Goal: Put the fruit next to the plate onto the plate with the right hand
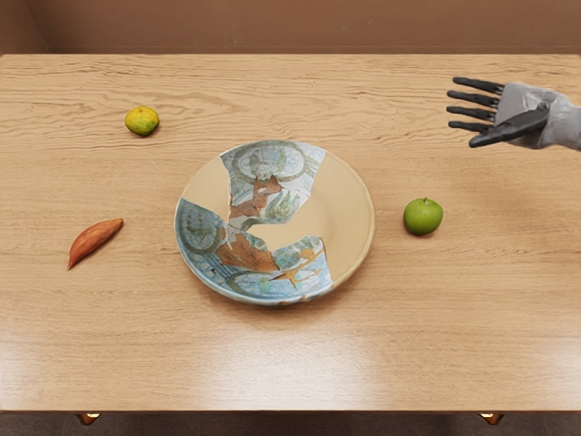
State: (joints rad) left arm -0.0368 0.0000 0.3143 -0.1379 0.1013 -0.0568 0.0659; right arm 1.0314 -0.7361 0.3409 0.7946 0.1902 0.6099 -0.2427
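Table [454, 345], apple [423, 216] stem-up beside plate [343, 207]

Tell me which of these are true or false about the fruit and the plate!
1. The green apple lies beside the plate, on the picture's right. True.
2. The right hand holds the apple. False: its fingers are spread, holding nothing, away from the apple.
3. A fruit lies on the plate. False: no fruit is on it.
4. A yellow-orange fruit sits at the back left of the table. True.
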